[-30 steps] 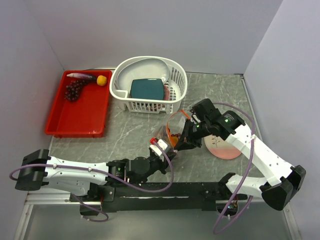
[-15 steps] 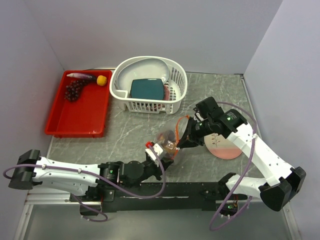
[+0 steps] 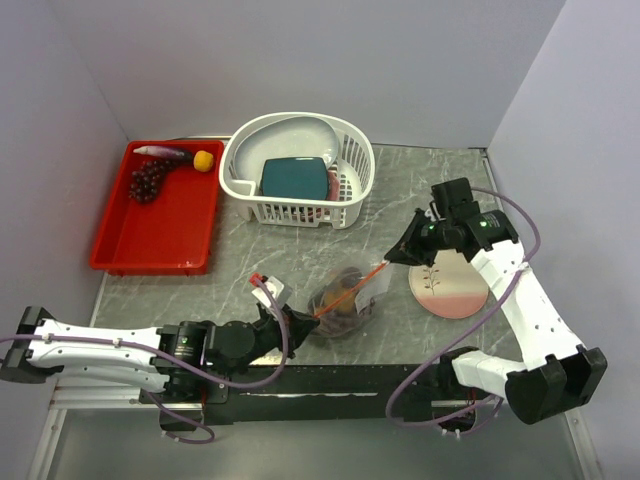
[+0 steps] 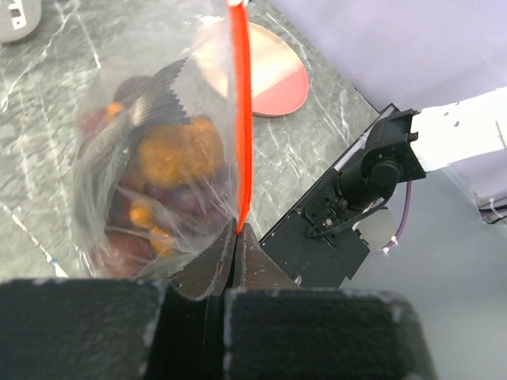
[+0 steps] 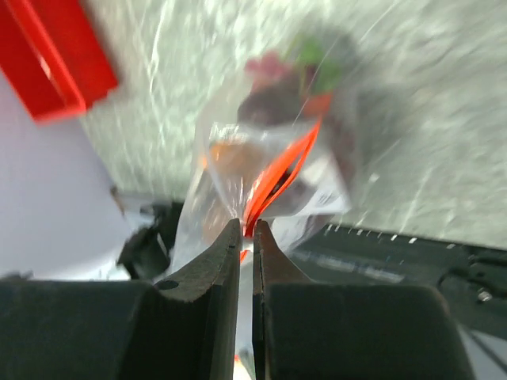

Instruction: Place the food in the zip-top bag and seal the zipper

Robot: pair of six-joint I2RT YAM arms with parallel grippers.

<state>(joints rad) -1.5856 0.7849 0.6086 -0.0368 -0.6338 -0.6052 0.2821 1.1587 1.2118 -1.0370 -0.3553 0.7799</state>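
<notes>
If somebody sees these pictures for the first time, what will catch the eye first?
The clear zip-top bag, holding toy food, is at front centre, its red-orange zipper stretched between the left tool and the right tool, both pinching it. At back left, a red tray holds grapes.

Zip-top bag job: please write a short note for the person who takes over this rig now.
Left gripper: fingers shut on the zipper's near end.
Right gripper: fingers shut on its far end.
Zip-top bag sits between the arms, several toy foods inside: done.
Grape bunch, eggplant and yellow fruit lie in the red tray, not bagged.
Left: the zipper gapes in the right wrist view; seal it.
</notes>
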